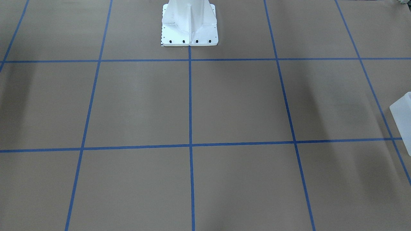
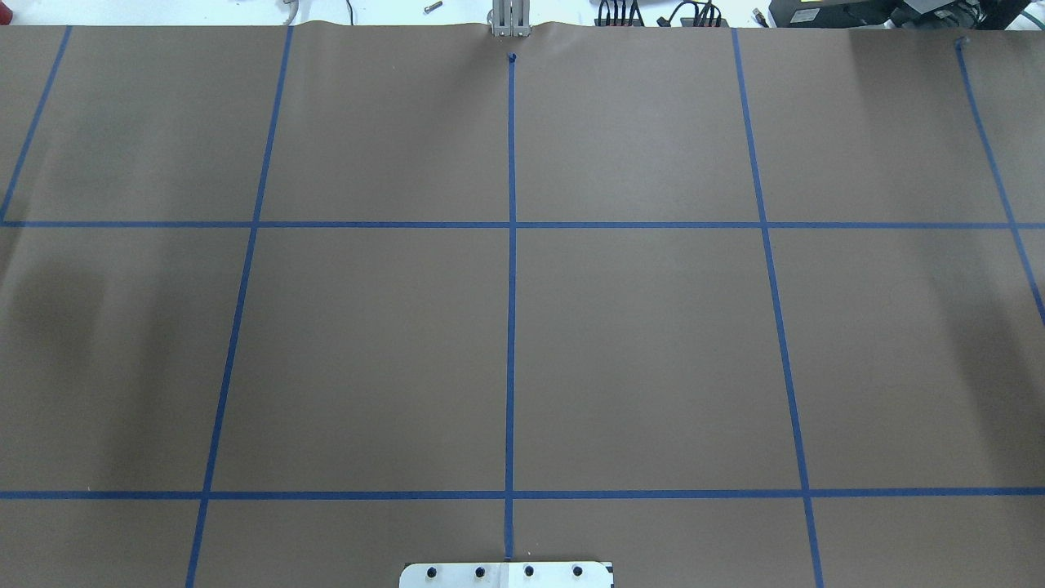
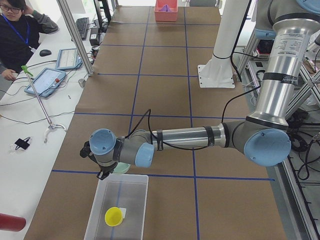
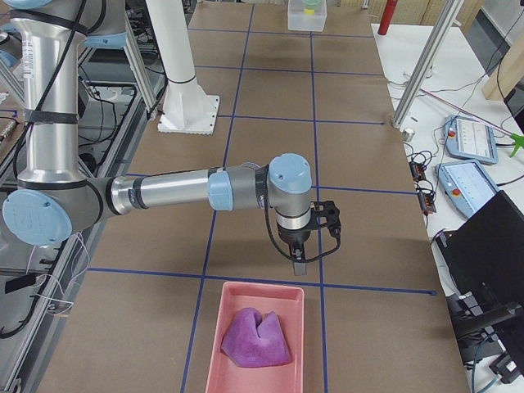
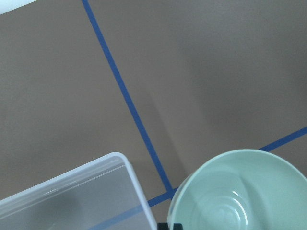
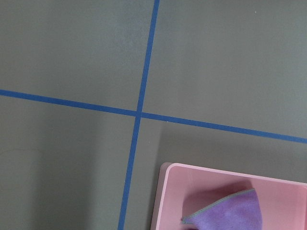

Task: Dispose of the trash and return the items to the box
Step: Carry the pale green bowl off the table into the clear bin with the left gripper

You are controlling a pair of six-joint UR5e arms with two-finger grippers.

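Over at the robot's left end of the table sits the clear plastic box [image 3: 131,192], with a yellow cup [image 3: 113,216] lying in it next to a small white scrap [image 3: 123,213]. The left gripper [image 3: 102,173] hangs right at the box's inner edge, the one facing the middle of the table. A pale green bowl [image 5: 240,194] is held up in its jaws just beside that rim, over a crossing of the blue tape lines [image 5: 125,96]. The bowl's super close to the wrist camera, and the jaws are clamped on it, nearly shut. Mid-table it's just brown paper with the white pedestal [image 1: 189,25] on the robot's side. Down at the right end is the pink tray [image 4: 274,296] with a purple cloth [image 4: 255,337] bunched up inside. The right gripper [image 4: 300,267] points straight down just short of the tray's inner edge. Whether it's spread or pinched together, can't tell from that side view.
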